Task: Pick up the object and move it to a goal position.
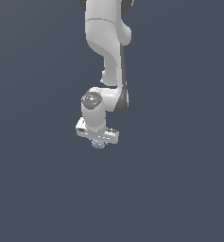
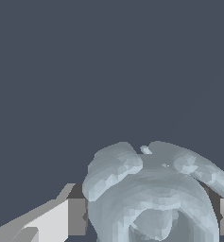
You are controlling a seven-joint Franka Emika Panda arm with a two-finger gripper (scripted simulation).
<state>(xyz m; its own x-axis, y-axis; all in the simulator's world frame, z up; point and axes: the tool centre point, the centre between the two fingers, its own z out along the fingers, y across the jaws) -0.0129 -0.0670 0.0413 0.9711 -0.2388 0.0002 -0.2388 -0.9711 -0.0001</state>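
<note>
Object (image 1: pixel 99 144) located just below frame centre in exterior view, directly under gripper (image 1: pixel 98 142), seated between fingers (image 2: pixel 68 216). Grip contact unconfirmed; closure cannot be judged.

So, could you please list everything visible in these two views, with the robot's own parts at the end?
object: one, pale blue-grey, lumpy with a ridged top; directly under the gripper in the exterior view, and between the fingers in the wrist view.
ground surface: one, plain dark slate blue, filling the background of both views.
arm: one, white with dark joints, coming down from the top of the exterior view.
gripper: one, white, at the arm's lower end; its fingers sit on either side of the object, but whether they press on it cannot be told.
</note>
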